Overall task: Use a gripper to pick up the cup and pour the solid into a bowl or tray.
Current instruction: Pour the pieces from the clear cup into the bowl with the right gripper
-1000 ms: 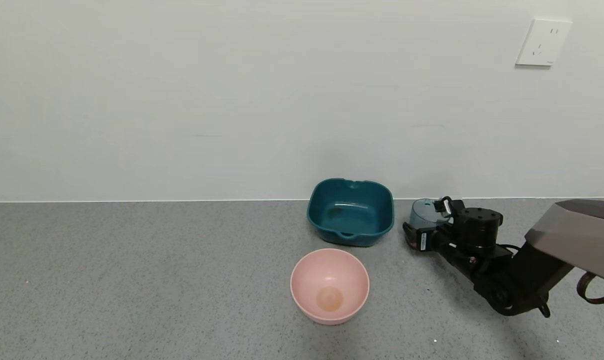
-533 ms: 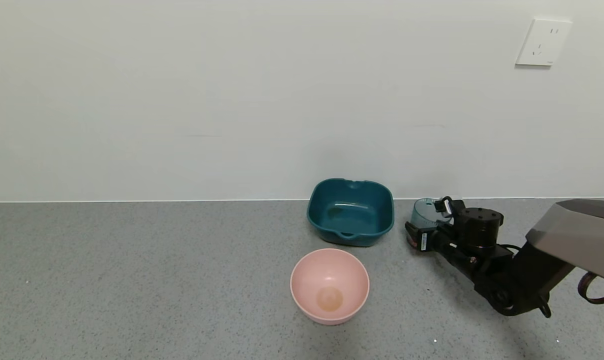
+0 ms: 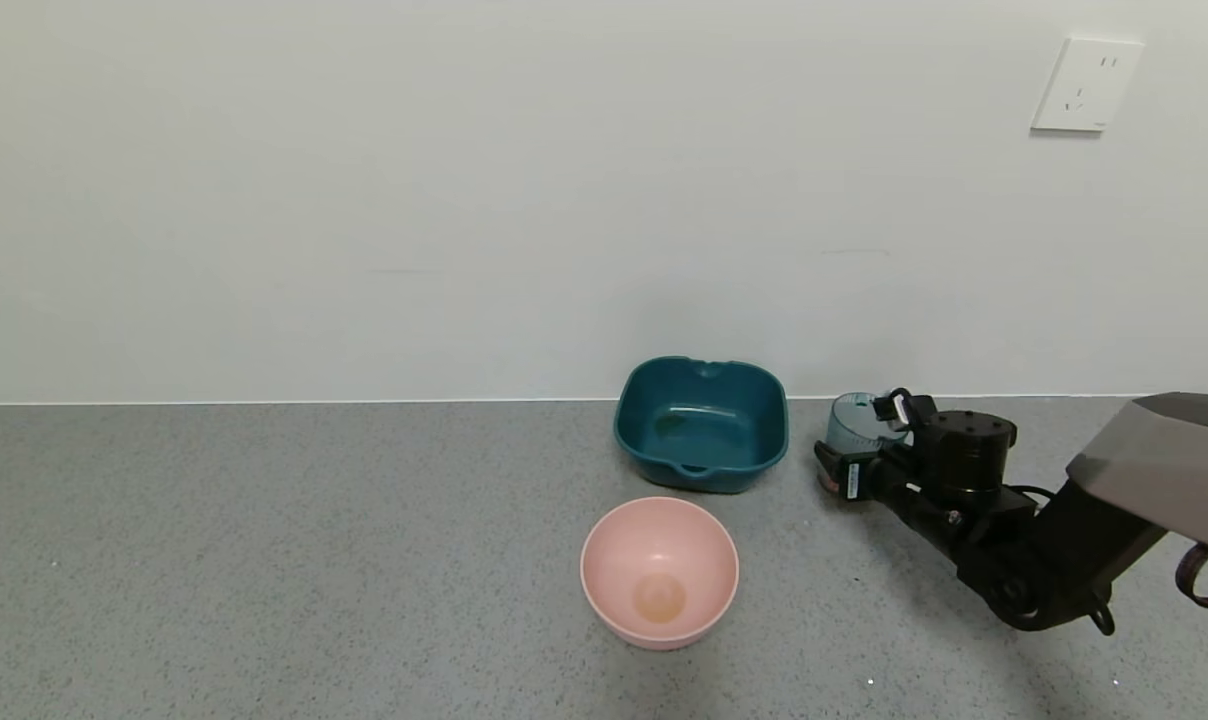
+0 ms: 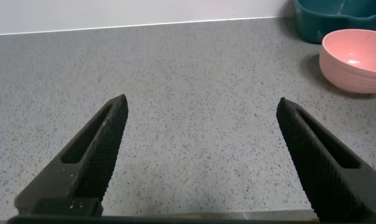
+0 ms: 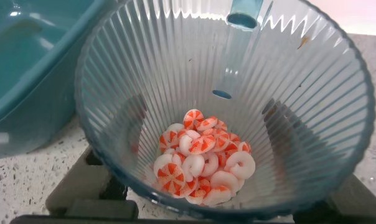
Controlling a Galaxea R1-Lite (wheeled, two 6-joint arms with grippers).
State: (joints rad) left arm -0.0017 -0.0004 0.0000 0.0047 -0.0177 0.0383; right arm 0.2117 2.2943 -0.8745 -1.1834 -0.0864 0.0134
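Right gripper (image 3: pixel 857 452) grips one cup (image 3: pixel 852 424) beside two bowls.

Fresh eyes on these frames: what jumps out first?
The right gripper, clamped on the ribbed cup just right of the teal basin. In the right wrist view, the pink-and-white pieces fill the cup's bottom. A pink bowl sits nearer, in front of the basin.
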